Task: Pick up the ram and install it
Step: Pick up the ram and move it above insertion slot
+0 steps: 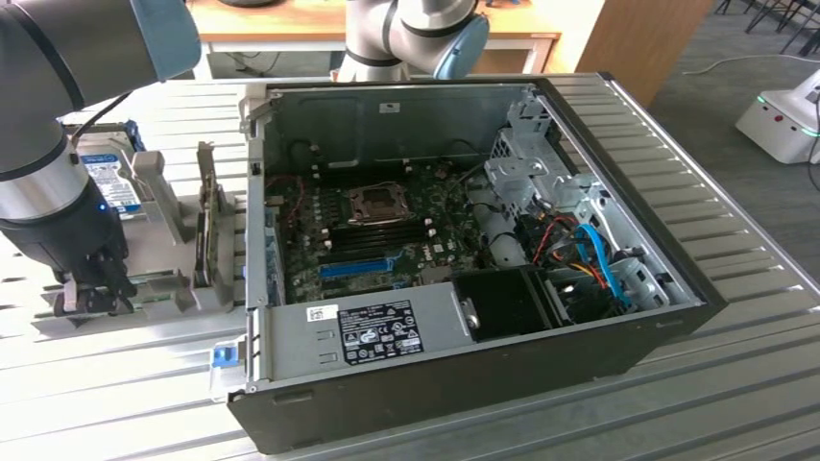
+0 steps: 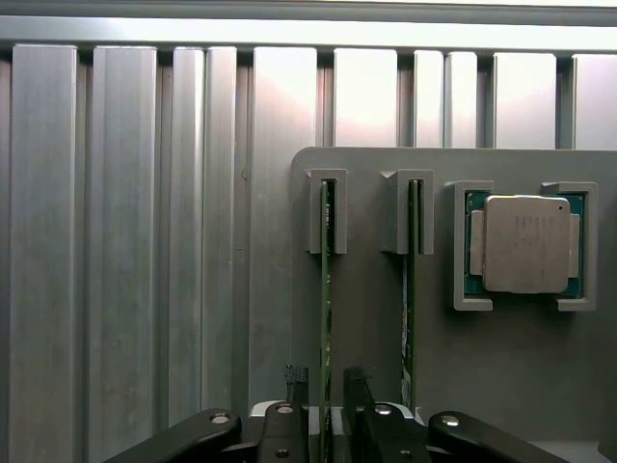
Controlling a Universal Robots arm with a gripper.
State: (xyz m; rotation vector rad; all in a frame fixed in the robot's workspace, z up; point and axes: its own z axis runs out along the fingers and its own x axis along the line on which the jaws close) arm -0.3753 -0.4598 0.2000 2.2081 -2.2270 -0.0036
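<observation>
Hanging with jaws slightly open over the grey holder (image 2: 501, 367) at the exterior view's left of the table (image 1: 717, 192), straddling the ram (image 2: 326, 280), upright on edge in its slot, apparently without touching either face. Best squared to the stick and closed evenly on its flat sides, staying clear of the look-alike stick (image 2: 409, 289) just beside and the processor (image 2: 525, 243) beyond. Open room straight upward; further to the exterior view's right, the open computer case (image 1: 666, 317), steel walls rimming the dark memory slots (image 1: 378, 233).
</observation>
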